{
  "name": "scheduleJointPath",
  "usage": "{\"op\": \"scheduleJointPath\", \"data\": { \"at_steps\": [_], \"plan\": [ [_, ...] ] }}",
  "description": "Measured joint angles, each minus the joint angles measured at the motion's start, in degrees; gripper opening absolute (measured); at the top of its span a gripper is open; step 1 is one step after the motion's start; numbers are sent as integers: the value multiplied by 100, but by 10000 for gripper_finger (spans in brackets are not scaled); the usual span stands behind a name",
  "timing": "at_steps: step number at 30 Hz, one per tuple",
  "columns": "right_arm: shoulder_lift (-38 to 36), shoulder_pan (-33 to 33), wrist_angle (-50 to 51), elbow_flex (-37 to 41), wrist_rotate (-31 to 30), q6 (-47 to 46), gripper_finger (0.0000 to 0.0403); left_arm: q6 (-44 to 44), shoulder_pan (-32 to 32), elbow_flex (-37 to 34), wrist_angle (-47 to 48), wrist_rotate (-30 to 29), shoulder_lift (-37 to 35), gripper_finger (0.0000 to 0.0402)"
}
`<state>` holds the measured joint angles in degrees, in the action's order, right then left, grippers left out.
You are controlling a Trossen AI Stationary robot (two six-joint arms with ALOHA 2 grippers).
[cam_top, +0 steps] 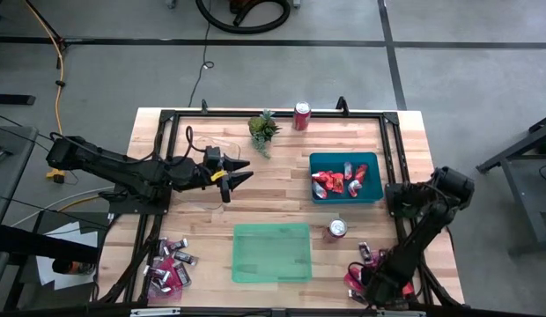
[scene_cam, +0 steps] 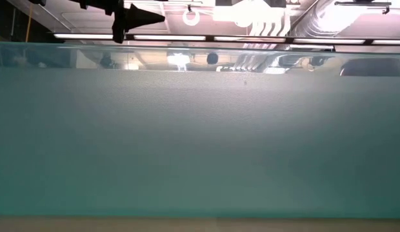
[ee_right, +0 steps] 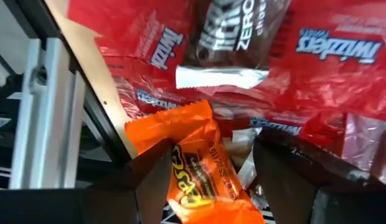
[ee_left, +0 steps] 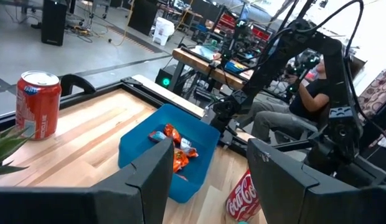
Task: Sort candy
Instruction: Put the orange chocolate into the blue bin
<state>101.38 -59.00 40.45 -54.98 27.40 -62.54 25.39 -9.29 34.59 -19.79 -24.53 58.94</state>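
Observation:
Candy lies in two heaps at the table's near edge: one near left (cam_top: 172, 269) and one near right (cam_top: 365, 264). More candy sits in the blue tray (cam_top: 346, 176). My right gripper (cam_top: 361, 280) points steeply down into the near-right heap and is open. In the right wrist view its fingers (ee_right: 149, 180) stand on either side of an orange packet (ee_right: 199, 168), which lies on red packets and below a dark brown bar (ee_right: 227, 31). My left gripper (cam_top: 233, 176) hangs open and level above the table's left half, with nothing between its fingers.
An empty green tray (cam_top: 271, 253) lies at the near middle; its wall fills the low view. One red soda can (cam_top: 337, 229) stands between the trays, another (cam_top: 301, 115) stands at the far edge beside a small plant (cam_top: 264, 130). A person sits beyond the table (ee_left: 311, 93).

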Motion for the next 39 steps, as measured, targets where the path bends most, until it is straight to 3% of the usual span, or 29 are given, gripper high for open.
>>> {"op": "scheduleJointPath", "data": {
  "at_steps": [3, 7, 9, 14, 20, 23, 27, 31, 35, 39],
  "plan": [
    [20, -55, 6, 0, -32, -68, 175, -2, 1, 0, 67, -2, 0, 191],
    [17, -61, 68, -94, -40, -126, 53, -4, 0, 0, 67, -2, 0, 191],
    [-12, -33, 133, -237, -41, 35, 17, -11, 1, 0, 67, -2, 0, 191],
    [-465, 149, 799, -810, -297, 490, 11, -11, 0, 0, 63, -6, 0, 191],
    [-1355, 542, 1883, -1450, -1454, 1101, 6, -9, 0, 0, 61, -58, 0, 191],
    [-1852, 955, 2184, -1622, -2342, 1258, 3, -7, 0, 0, 28, -85, 0, 191],
    [-2476, 1730, 2775, -1660, -4043, 595, 2, 4, -1, 0, 21, -168, 0, 191],
    [-3120, 2744, 3208, -1405, -5188, 159, 2, 7, 1, 0, 21, -175, 0, 191],
    [-3631, 3874, 3184, -966, -5968, -14, 1, 4, 0, 0, 21, -177, 0, 191],
    [-3827, 5000, 2418, -414, -6088, 10, 1, 4, -1, 0, 20, -256, 0, 191]
  ]
}}
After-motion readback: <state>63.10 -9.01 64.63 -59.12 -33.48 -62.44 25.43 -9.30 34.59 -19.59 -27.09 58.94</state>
